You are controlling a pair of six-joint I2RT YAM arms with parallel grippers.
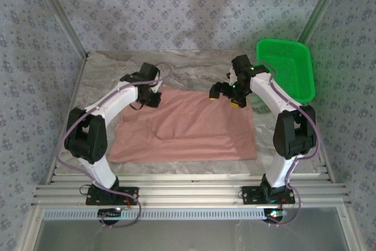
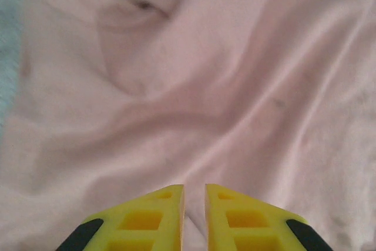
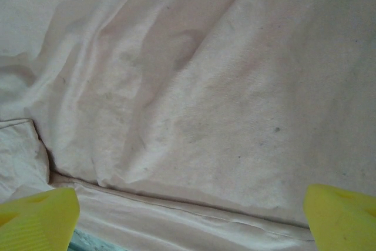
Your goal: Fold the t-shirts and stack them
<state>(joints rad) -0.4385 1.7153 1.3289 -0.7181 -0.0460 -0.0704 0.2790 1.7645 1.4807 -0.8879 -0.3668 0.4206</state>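
Pink shirt lies flat on table; soft, light, wrinkle-prone; left gripper narrow, above its far-left corner; right gripper wide above far-right hem; best held by corners.

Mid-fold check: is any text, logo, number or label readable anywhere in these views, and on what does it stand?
No readable text.
The salmon-pink cloth t-shirt shows plain fabric, with no print or tag facing up.
The green plastic basket bears no label that I can make out.
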